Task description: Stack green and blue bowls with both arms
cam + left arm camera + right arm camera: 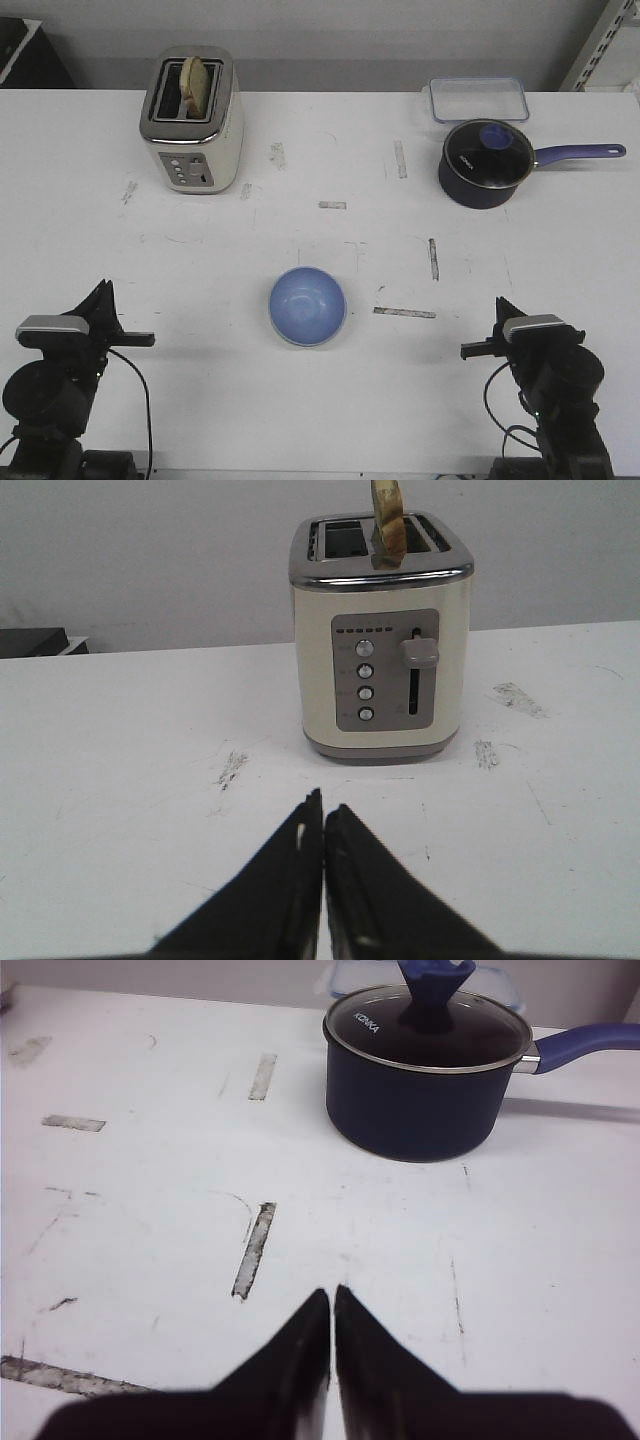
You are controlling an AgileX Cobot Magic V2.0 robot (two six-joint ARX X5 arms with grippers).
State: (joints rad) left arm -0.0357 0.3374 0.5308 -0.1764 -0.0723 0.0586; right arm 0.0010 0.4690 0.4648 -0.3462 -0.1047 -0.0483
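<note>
Blue bowl (pixel 307 306) sits midway between my two grippers, well apart from each. I see the left gripper (pixel 323 815) pressed together, empty; the right gripper (pixel 331 1300) likewise.

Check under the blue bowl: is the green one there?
The blue bowl sits upright mid-table, its inside empty. A thin paler edge shows under its lower rim, maybe the green bowl, but anything beneath is covered.

A cream toaster (pixel 191 120) holding bread (pixel 196 83) stands far left on the bench (pixel 300 400); a lidded saucepan (pixel 485 165) and clear container (pixel 478 99) sit far right.
</note>
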